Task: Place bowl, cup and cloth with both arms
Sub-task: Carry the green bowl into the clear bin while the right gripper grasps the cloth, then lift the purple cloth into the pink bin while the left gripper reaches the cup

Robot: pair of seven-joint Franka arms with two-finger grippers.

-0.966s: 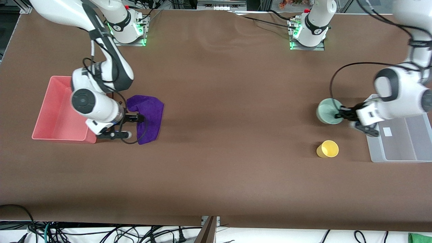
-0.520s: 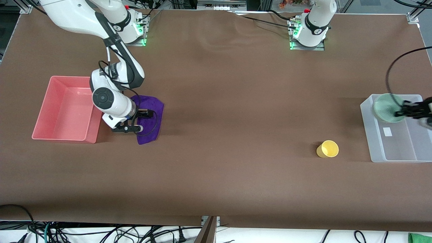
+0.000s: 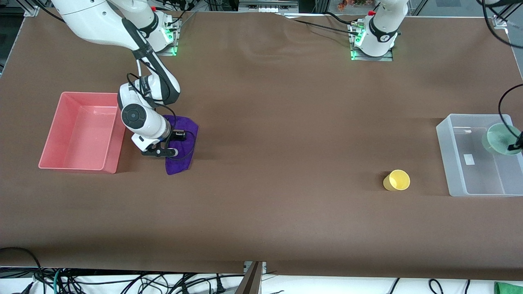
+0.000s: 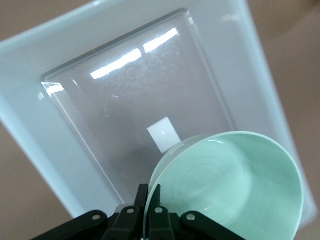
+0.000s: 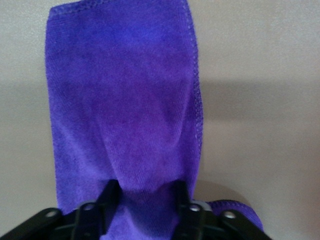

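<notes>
The purple cloth (image 3: pixel 182 152) lies on the table beside the pink bin (image 3: pixel 61 130). My right gripper (image 3: pixel 179 134) is down on the cloth. In the right wrist view the cloth (image 5: pixel 125 100) bunches into a fold between the two fingers (image 5: pixel 111 192), and the gripper (image 5: pixel 145 195) is closing on that fold. My left gripper (image 3: pixel 515 145) is shut on the rim of the mint-green bowl (image 3: pixel 499 138) and holds it tilted over the clear bin (image 3: pixel 445 134). The left wrist view shows the gripper (image 4: pixel 149 197), bowl (image 4: pixel 235 185) and bin (image 4: pixel 60 90). The yellow cup (image 3: pixel 397 180) stands on the table beside the clear bin.
The clear bin has a white label (image 3: pixel 469 159) on its floor and holds nothing else. The pink bin holds nothing. The arm bases (image 3: pixel 374 38) stand along the table edge farthest from the front camera. Brown table (image 3: pixel 286 143) lies between the two bins.
My left gripper lifted the bowl off the table and carried it over the clear bin. My right arm shifted away from the pink bin, its gripper coming down onto the cloth.
</notes>
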